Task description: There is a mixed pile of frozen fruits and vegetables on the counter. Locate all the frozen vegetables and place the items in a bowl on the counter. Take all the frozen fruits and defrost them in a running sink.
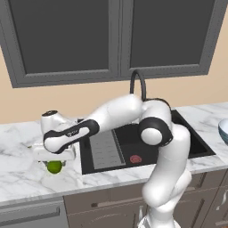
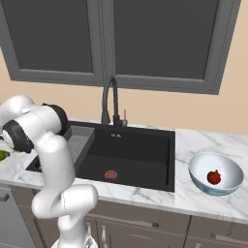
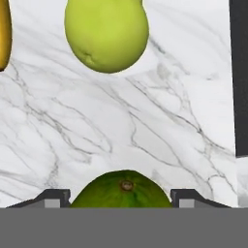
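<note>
- Gripper (image 3: 121,203): lowered over the counter (image 1: 22,142) left of the sink (image 1: 133,142). The jaws stand apart, one dark tip on each side of the dark green ball (image 3: 121,190); whether the pads touch it cannot be told.
- Dark green ball: lies on the marble directly between the fingertips, its small brown stem scar facing the hand camera. It is round, with no clear long axis. In the left base view it shows just below the hand.
- Yellow-green stemmed ball (image 3: 106,34): on the marble beyond the green ball, well apart from it, slightly elongated, blossom end toward the gripper.
- Banana (image 3: 4,34): an edge showing beside the yellow-green piece; its direction cannot be told.
- Bowl (image 2: 227,186): on the counter right of the sink, holding the red round piece (image 2: 213,177).
</note>
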### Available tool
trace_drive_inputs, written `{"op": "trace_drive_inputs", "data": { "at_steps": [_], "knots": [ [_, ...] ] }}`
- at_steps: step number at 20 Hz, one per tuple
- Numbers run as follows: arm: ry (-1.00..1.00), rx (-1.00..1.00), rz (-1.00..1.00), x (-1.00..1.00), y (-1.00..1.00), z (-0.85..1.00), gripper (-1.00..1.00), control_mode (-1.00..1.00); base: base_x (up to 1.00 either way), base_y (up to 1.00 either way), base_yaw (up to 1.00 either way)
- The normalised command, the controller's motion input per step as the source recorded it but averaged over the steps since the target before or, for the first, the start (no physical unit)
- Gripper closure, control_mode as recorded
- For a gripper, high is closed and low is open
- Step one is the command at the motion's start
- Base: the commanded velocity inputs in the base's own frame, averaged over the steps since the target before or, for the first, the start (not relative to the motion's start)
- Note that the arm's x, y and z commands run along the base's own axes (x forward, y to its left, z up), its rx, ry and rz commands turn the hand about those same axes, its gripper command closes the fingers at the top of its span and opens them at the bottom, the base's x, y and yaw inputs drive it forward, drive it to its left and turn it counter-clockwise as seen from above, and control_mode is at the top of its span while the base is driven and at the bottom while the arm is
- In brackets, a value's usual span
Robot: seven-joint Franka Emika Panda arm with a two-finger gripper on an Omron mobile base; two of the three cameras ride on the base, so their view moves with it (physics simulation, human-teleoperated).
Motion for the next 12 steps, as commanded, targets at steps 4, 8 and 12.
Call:
{"op": "trace_drive_inputs", "data": {
  "at_steps": [4, 8, 12],
  "knots": [
    [0.02, 0.04, -0.03, 0.03, -0.46, 0.24, 1.0, -1.0, 0.0, 0.0, 0.0],
    [0.01, -0.01, -0.01, 0.11, -0.48, 0.15, 1.0, -1.0, 0.0, 0.0, 0.0],
    [0.04, -0.05, 0.0, 0.14, -0.41, 0.14, 1.0, -1.0, 0.0, 0.0, 0.0]
  ]
}}
